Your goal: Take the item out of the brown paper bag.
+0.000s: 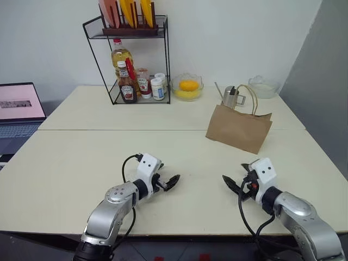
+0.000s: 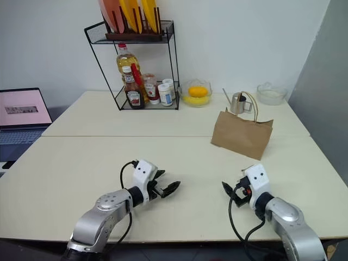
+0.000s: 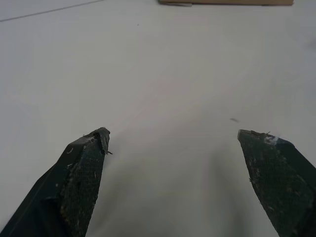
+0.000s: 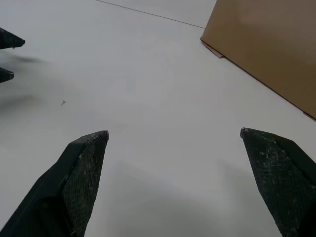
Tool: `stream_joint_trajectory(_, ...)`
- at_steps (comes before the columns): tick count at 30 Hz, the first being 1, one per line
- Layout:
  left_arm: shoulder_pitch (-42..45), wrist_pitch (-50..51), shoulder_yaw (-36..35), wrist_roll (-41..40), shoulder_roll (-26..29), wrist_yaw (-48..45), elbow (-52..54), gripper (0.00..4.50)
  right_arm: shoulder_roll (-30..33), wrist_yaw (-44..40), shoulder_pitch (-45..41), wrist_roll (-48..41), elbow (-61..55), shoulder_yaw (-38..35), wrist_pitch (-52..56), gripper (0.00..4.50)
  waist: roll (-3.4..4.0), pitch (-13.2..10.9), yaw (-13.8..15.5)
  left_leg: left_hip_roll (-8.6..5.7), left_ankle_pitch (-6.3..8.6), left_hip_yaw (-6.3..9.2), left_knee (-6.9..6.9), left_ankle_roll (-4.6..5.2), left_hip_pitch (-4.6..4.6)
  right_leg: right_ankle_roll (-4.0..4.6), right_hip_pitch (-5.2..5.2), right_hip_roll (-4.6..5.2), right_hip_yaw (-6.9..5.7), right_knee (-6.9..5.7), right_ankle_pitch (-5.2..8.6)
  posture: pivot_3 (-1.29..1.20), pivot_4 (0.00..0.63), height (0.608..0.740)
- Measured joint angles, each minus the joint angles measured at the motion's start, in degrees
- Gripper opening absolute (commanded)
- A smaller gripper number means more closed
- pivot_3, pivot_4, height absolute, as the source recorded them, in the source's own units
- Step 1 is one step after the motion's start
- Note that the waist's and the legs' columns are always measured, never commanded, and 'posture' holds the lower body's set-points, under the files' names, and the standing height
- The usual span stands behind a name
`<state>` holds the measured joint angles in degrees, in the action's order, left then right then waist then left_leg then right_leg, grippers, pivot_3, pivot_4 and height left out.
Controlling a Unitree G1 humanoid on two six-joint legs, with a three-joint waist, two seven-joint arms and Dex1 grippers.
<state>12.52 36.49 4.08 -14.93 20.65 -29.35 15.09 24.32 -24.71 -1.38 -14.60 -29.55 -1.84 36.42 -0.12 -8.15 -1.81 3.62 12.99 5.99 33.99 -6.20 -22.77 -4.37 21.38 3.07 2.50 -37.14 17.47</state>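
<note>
The brown paper bag (image 1: pixel 239 129) stands upright on the right half of the pale table (image 1: pixel 81 157), its twine handles up; it also shows in the right wrist view (image 4: pixel 266 44). The item is hidden. My left gripper (image 1: pixel 172 182) hovers low over the table's front middle, open with nothing between its fingers (image 3: pixel 84 163). My right gripper (image 1: pixel 235 176) is open and empty too, in front of the bag with a clear gap to it. The two grippers point towards each other.
A black wire rack (image 1: pixel 130 60) with oil, ketchup and small jars stands at the back. Next to it is a glass bowl (image 1: pixel 187 87) with yellow fruit. A small metal can (image 1: pixel 231 97) is behind the bag, another glass bowl (image 1: pixel 263 87) at the back right, a laptop (image 1: pixel 19 109) at the left.
</note>
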Motion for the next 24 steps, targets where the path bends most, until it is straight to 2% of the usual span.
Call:
stream_joint_trajectory(8, -0.25, -0.58, -1.3, -0.01, -1.41, 3.65, 0.07, 4.44, -0.88, 2.69, 0.16, 0.63, -0.13, 0.56, -0.77, 4.5, 0.0, 0.0, 0.0, 0.0, 0.0, 0.0, 0.0, 0.0, 0.0, 0.0, 0.0, 0.0, 0.0, 0.0, 0.0, 0.0, 0.15, 0.74)
stream_joint_trajectory(15, -0.27, -0.87, 1.3, 2.12, -6.91, 8.7, 0.04, 4.44, -1.95, 6.94, 0.1, 4.43, -0.23, 2.6, -0.08, 4.5, 0.0, 0.0, 0.03, 0.0, 0.0, 0.0, 0.02, -0.01, -0.01, 0.0, 0.0, 0.0, 0.0, -0.01, 0.0, 0.0, 0.15, 0.74)
stream_joint_trajectory(17, 1.98, -0.74, 1.57, 1.93, -6.27, 7.78, 0.03, 4.44, -1.48, 7.82, -0.47, 5.72, -0.35, 3.11, 0.69, 4.5, 0.0, 0.0, 0.03, 0.0, -0.01, 0.0, 0.02, -0.01, -0.02, 0.0, 0.03, 0.0, -0.01, -0.03, 0.0, 0.0, 0.15, 0.74)
stream_joint_trajectory(20, 7.7, 0.36, 1.23, 0.47, -1.72, 3.25, 0.31, 4.44, 0.98, 8.67, -2.25, 8.66, -1.36, 3.74, 2.6, 4.5, 0.01, 0.0, 0.0, -0.01, -0.01, 0.0, 0.03, -0.01, 0.01, 0.0, 0.0, 0.0, 0.0, -0.04, 0.0, 0.0, 0.15, 0.74)
stream_joint_trajectory(24, 13.95, 5.18, -0.25, -5.2, 2.25, -3.03, 1.39, 4.44, 5.13, 8.73, -7.95, 11.3, -1.98, 3.67, 6.76, 4.5, 0.01, -0.03, -0.05, -0.01, -0.01, 0.0, 0.04, -0.01, -0.04, 0.0, 0.04, 0.0, -0.01, -0.04, 0.0, 0.0, 0.15, 0.74)
